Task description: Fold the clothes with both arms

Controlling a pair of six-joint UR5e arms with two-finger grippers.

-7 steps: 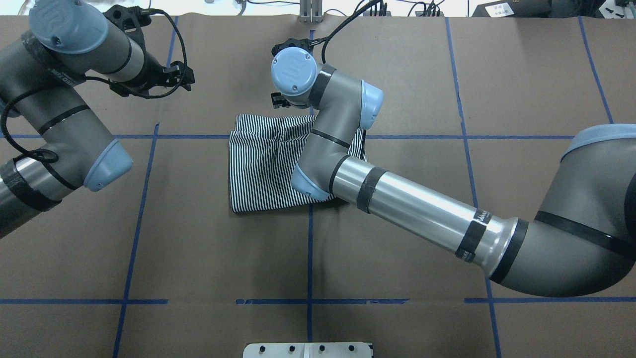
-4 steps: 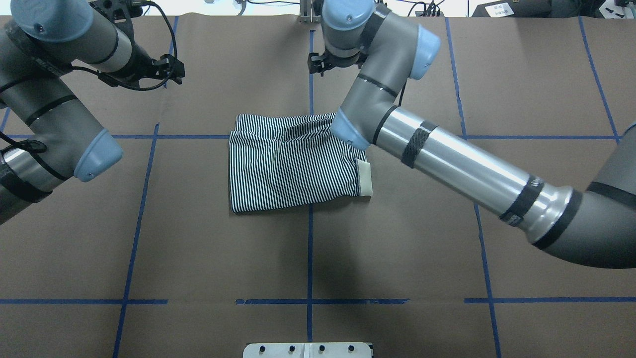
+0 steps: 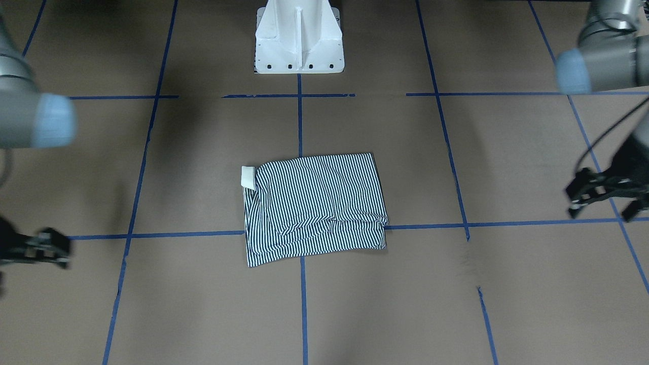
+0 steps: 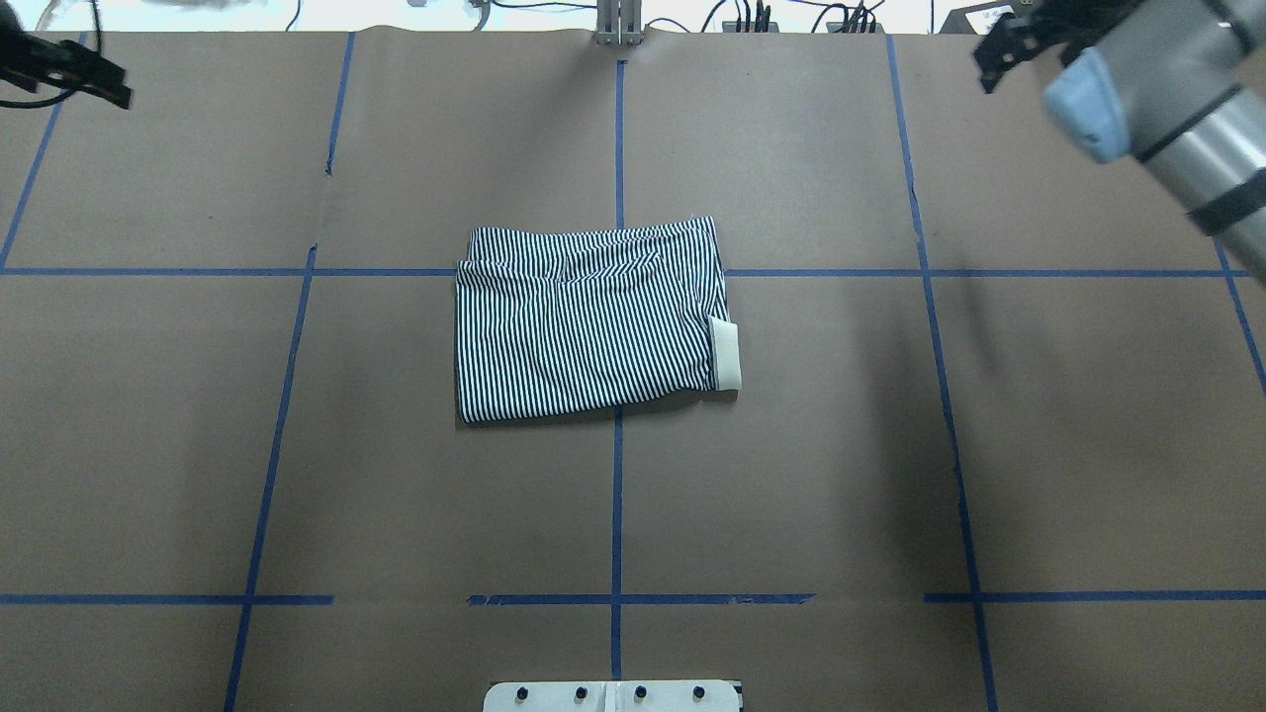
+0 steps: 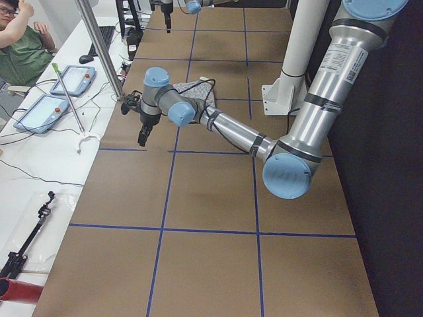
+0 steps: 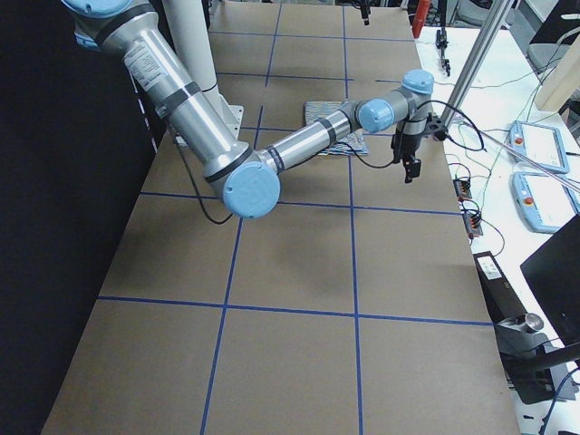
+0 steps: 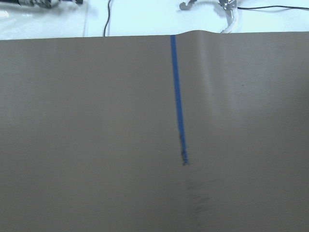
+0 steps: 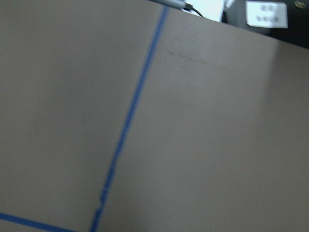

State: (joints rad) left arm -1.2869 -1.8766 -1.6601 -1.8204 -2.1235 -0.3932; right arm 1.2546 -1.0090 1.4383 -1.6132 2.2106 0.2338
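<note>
The striped polo shirt [image 4: 588, 316] lies folded into a rough rectangle at the table's centre, also in the front-facing view [image 3: 314, 203]. Its cream collar [image 4: 726, 354] sticks out at one edge. My left gripper [image 4: 109, 84] hangs over the far left corner, far from the shirt. In the front-facing view it [image 3: 601, 208] looks open and empty. My right gripper [image 4: 989, 54] is over the far right corner, blurred in the front-facing view [image 3: 58, 248], and looks open and empty. Both wrist views show brown paper, blue tape and a strip of the bench beyond the table.
Brown paper [image 4: 791, 445] with a blue tape grid covers the table. The white pedestal base [image 3: 299, 45] stands at the robot's edge. A side bench with tablets [image 5: 39, 109] and a seated operator [image 5: 20, 39] runs beyond the far edge.
My right arm has lifted off the shirt and swung away to the far right corner. My left arm has drawn back to the far left corner. The shirt has stayed put.
</note>
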